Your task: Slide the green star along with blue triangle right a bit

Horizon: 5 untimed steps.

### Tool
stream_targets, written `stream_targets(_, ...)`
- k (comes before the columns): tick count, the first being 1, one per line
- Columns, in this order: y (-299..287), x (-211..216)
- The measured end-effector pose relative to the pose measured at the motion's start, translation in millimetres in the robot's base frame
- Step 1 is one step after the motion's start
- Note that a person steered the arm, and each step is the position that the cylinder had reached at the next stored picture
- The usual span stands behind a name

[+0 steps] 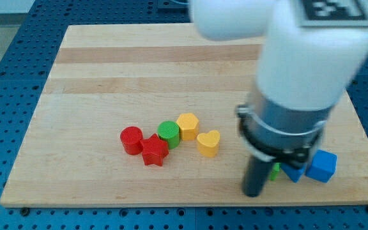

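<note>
The green star block peeks out just right of my tip, nearly hidden behind my rod, touching the blue triangle block. A blue cube sits beside them on the wooden board.

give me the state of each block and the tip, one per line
red cylinder: upright, touching red star
red star: flat
green cylinder: upright, beside yellow hexagon
yellow hexagon: flat
yellow heart: flat, apart
green star: mostly hidden
blue triangle: partly hidden
blue cube: flat
my tip: left of green star
</note>
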<state>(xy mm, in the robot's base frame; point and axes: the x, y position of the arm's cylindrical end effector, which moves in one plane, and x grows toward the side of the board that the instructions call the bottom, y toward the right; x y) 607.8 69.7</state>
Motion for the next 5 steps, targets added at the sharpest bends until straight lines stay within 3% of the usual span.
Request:
stream_targets(1, -43.1, -10.4)
stream_targets(2, -46.0, -36.7)
stream_targets(5, 17.9, -43.0)
